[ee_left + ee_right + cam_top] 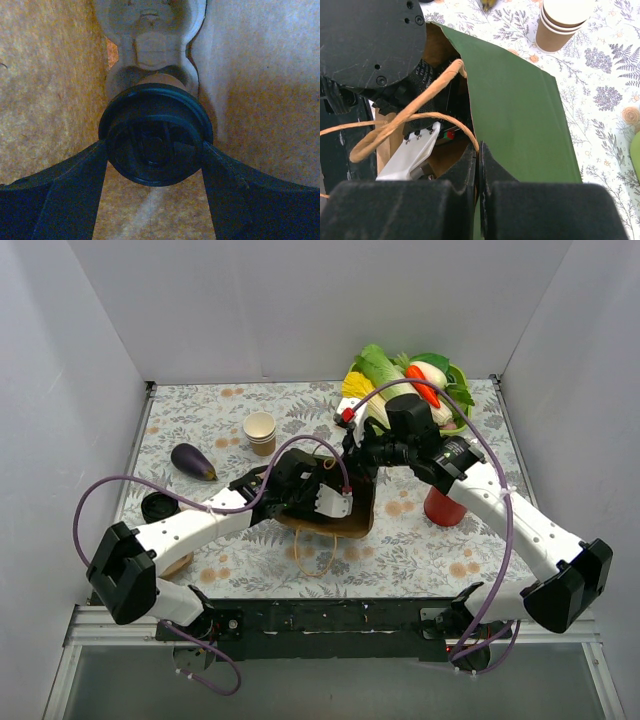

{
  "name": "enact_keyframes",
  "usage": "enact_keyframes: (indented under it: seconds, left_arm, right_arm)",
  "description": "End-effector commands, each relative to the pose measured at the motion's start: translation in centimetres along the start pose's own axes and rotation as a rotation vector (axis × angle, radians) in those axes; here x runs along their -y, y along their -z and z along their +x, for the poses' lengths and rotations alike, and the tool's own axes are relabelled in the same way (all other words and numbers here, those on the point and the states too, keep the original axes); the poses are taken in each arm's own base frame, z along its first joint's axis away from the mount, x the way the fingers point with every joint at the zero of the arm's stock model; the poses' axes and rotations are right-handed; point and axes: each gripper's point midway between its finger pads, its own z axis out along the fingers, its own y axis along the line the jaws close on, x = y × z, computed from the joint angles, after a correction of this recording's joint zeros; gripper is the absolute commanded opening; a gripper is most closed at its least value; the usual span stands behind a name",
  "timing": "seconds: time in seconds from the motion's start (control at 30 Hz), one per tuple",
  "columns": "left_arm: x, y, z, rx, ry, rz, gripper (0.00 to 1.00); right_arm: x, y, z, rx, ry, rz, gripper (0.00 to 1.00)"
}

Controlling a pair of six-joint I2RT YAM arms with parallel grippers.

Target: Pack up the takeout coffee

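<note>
Left end effector (156,150): clenched on the takeout coffee (156,132), deep inside the paper bag (350,525). The dark matte fingers (60,190) press both sides of the lid (125,125), which is round, glossy black plastic with a raised rim and a moulded recess in the middle. Only a short band of the smooth tan kraft cup body shows behind the lid.

The far end of the cup sits against a pulp carrier (150,45), grey-white moulded fibre with rounded pockets. Can't tell if the cup is seated in a pocket. Bag interior is rough brown kraft on both sides of the cup.

Right end effector (479,155): pinched closed on the top edge of the bag wall, black fingers pressed together with the paper between them. Bag exterior is flat matte green, folded into a sharp crease. The twisted tan paper-cord handle (420,110) loops loose across the mouth. Left arm's black round wrist housing and white link fill the opening.

On the table (220,410), on a floral-print cloth:
- cup stack (260,432), lidless tan paper cups with cream insides, just beyond the bag
- eggplant (193,461), glossy dark purple, left of the bag
- red cup (443,508), partly hidden under the right arm
- vegetable pile (410,385) at the far right corner, green, yellow, white and orange-red
</note>
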Motion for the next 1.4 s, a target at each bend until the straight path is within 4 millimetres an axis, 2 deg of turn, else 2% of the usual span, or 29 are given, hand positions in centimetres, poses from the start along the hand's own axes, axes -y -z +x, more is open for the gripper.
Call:
enact_keyframes:
  seconds: [0.0,0.73,0.9,1.07,1.2,1.37]
  left_arm:
    - [-2.4,-0.4,-0.2,0.008,0.036,-0.1,0.0]
    - [-3.9,-4.0,0.9,0.018,0.069,-0.129,0.0]
    - [-5.3,-3.4,0.7,0.023,0.087,-0.144,0.0]
    - [-5.3,-2.3,0.5,0.037,0.083,-0.141,0.0]
    - [-4.7,-2.8,0.5,0.044,0.078,-0.129,0.0]
    - [-5.6,-3.6,0.1,0.054,0.099,-0.145,0.0]
  right_arm:
    - [-2.0,0.7,-1.9,0.038,-0.049,-0.115,0.01]
    - [1.5,0.7,-0.6,0.011,-0.2,-0.081,0.01]
    - [1.9,1.1,-1.1,0.019,-0.212,-0.077,0.01]
    - [1.6,1.1,-0.6,0.012,-0.231,-0.081,0.01]
    - [2.3,1.0,-0.6,0.018,-0.271,-0.075,0.01]
    - [3.7,1.1,-0.6,0.024,-0.343,-0.066,0.01]
